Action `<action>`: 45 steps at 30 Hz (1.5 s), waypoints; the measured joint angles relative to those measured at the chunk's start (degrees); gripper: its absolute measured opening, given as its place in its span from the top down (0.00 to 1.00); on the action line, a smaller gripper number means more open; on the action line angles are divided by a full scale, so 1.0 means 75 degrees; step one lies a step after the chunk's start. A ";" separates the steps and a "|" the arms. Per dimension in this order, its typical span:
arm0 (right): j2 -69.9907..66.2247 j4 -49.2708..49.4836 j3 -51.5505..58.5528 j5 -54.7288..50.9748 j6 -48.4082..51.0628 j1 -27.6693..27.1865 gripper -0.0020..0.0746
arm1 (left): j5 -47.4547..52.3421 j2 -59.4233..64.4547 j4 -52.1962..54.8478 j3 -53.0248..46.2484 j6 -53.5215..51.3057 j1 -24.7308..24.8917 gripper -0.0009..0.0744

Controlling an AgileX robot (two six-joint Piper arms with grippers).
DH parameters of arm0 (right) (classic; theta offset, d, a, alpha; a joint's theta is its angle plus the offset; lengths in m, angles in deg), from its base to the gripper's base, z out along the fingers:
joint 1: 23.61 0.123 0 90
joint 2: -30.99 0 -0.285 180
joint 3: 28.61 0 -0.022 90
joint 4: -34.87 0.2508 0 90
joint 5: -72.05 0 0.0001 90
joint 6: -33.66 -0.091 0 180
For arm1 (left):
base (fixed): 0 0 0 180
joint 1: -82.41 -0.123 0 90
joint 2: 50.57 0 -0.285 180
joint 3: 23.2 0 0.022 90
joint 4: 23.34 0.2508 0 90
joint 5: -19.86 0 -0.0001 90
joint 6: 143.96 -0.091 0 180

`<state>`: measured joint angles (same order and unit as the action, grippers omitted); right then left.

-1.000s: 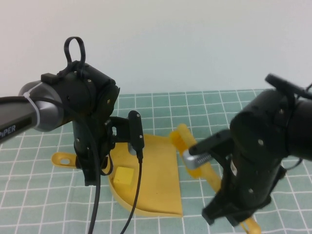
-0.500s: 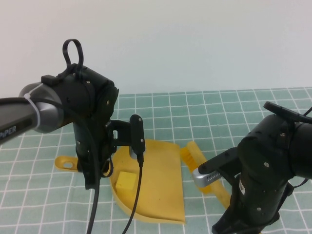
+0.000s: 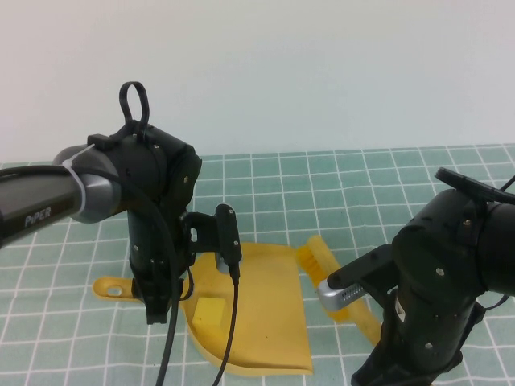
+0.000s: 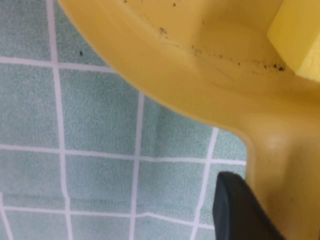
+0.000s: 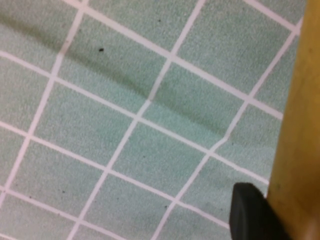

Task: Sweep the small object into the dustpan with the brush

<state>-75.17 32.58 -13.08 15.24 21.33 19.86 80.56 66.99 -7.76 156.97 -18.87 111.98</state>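
The yellow dustpan (image 3: pixel 269 310) lies on the green grid mat, its mouth facing right. The small yellow cube (image 3: pixel 211 310) sits inside the pan, also showing in the left wrist view (image 4: pixel 300 35). My left gripper (image 4: pixel 282 210) is shut on the dustpan's handle (image 3: pixel 109 287), with one black finger (image 4: pixel 240 210) pressed against it. The yellow brush (image 3: pixel 318 259) rests just right of the pan's mouth, bristles at the far end. My right gripper (image 5: pixel 287 215) is shut on the brush handle (image 5: pixel 300 125), its finger (image 5: pixel 250 215) against the handle's side. In the high view the left gripper shows below its wrist, and the right one is at the bottom edge.
The green mat with white grid lines (image 3: pixel 362 185) covers the table up to a plain white wall behind. The left arm's cable (image 3: pixel 233 322) hangs over the dustpan. The right arm's bulk (image 3: pixel 451 297) fills the front right.
The brush has drawn back from the pan's mouth to the right and nearer the front. The dustpan and left arm have shifted slightly right and forward. The cube stays in the pan.
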 joint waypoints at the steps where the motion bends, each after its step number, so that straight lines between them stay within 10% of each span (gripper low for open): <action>1: 0.0000 0.0000 0.0000 0.0016 0.0018 0.0000 0.76 | 0.0004 -0.0015 0.0000 0.0000 0.0000 0.0000 0.70; 23: 0.0073 0.0182 0.0012 0.0376 0.0018 -0.0099 0.76 | 0.0001 -0.0379 -0.0161 0.0000 0.0465 0.0000 0.55; 36: 0.0942 0.3244 0.0400 0.1065 0.2819 -0.2322 0.76 | -0.0244 -0.2615 -0.0705 0.0000 0.1588 0.0000 0.63; 45: 0.0942 0.3337 0.1685 0.2396 0.3069 -0.2564 0.76 | -0.0338 -0.3975 -0.2214 0.0000 0.2687 0.0000 0.64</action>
<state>-68.11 57.61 -0.44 33.21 44.35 0.63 78.03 37.18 -24.36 156.97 1.28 111.98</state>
